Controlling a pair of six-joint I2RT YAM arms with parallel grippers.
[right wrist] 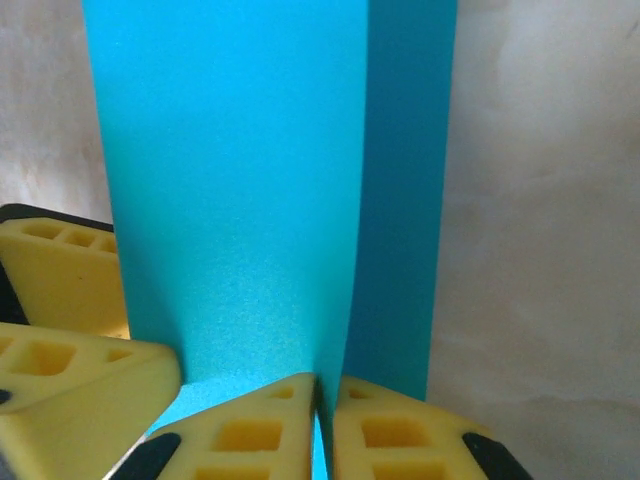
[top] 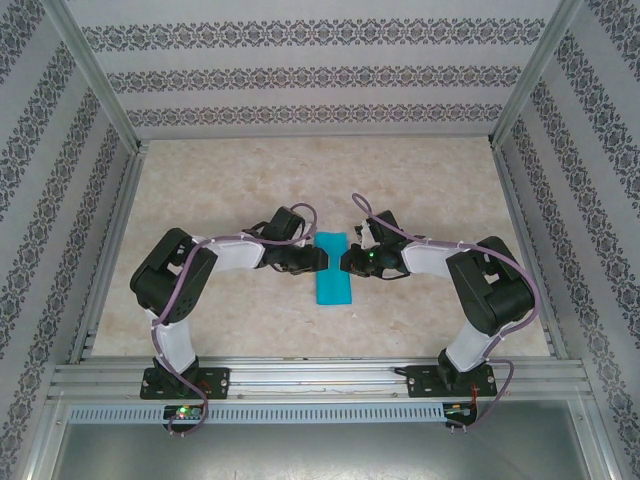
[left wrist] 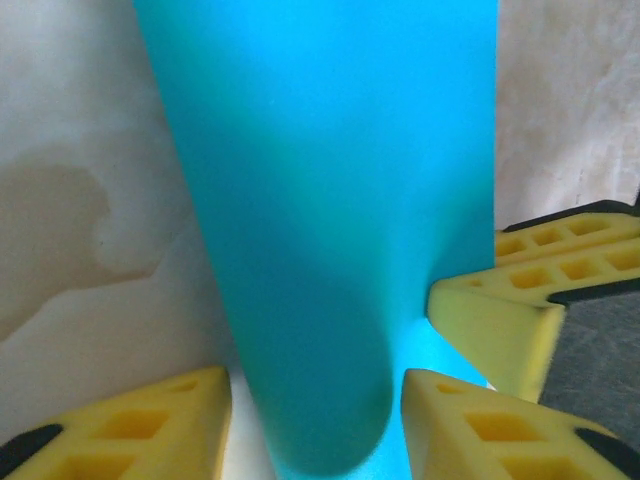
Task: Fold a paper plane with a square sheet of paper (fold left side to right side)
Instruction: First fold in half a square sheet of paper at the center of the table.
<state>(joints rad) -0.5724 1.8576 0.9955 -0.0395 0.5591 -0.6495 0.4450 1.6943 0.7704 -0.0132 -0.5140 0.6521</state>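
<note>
seen from above, the square sheet of paper lies in the middle of the table, between my two arms, and reads as a narrow teal strip running away from me, so i judge the left side is already brought over onto the right. the left gripper reaches in from the left and the right gripper from the right, their tips almost meeting over the strip. in the left wrist view the left gripper stands partly open, its yellow fingers either side of the folded edge, which is a soft rounded curl and not a flat crease; i cannot tell whether the pads touch it. in the right wrist view the right gripper is almost closed, its fingertips pinching the edge of the upper layer, which rises slightly off the darker layer beneath. my judgement: the first fold is laid over but not yet pressed sharp. flattening that crease remains, and so do all the nose and wing folds; nothing here looks like a dart yet.
</note>
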